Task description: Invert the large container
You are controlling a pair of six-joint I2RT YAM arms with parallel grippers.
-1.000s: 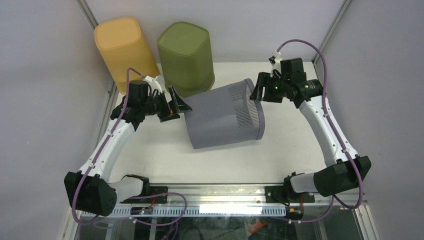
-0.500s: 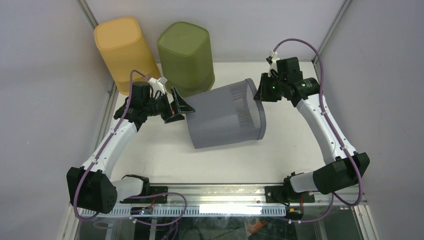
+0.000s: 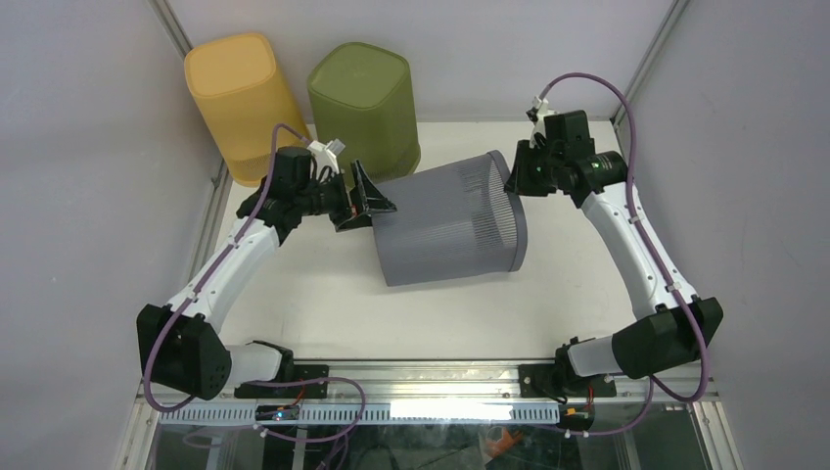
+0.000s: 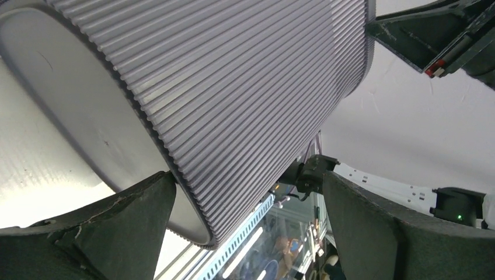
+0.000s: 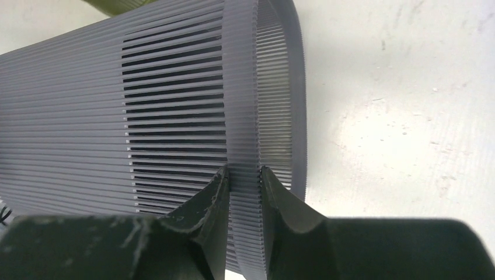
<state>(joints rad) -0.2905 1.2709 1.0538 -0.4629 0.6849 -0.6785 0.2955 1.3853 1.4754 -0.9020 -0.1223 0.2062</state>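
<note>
ok so: large grey ribbed plastic bin [image 3: 445,230] lying on side mid-table, inside mostly hidden. right gripper [image 5: 244,181] pinching rim wall. left gripper [image 3: 370,201] spread wide at base end, contact unclear. scuffed white table [image 3: 323,294], plain grey walls [image 3: 78,147].

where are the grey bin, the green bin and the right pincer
grey bin [image 3: 445,235]: top view, ribbed side wall
green bin [image 3: 360,93]: top view, upturned base
right pincer [image 5: 244,175]: right wrist view, midway between fingertips, which clamp the grey bin's rim
</note>
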